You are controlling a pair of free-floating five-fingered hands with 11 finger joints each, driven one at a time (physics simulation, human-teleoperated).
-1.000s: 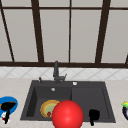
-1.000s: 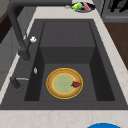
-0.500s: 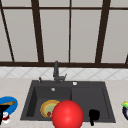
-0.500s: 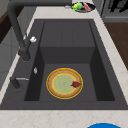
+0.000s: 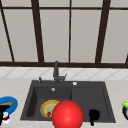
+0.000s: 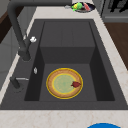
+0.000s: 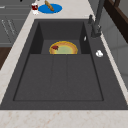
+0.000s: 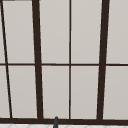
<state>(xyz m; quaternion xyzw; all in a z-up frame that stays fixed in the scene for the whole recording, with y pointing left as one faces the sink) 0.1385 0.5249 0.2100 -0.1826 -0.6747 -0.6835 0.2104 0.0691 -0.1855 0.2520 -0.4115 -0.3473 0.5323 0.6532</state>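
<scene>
Ball (image 5: 67, 114), red, is showing in front of the sink in the front view only | right hand (image 5: 94, 116) is hovering just right of it, fingers possibly curled, uncertain | left hand (image 5: 3, 112) is idling over blue dish (image 5: 10, 105) | approaching slowly would avoid nudging.

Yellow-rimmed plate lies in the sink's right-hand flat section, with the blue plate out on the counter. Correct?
Not quite. The yellow-rimmed plate lies in the sink's deep left basin, as the front view shows; the flat section to its right is bare. The blue plate is out on the counter.
</scene>
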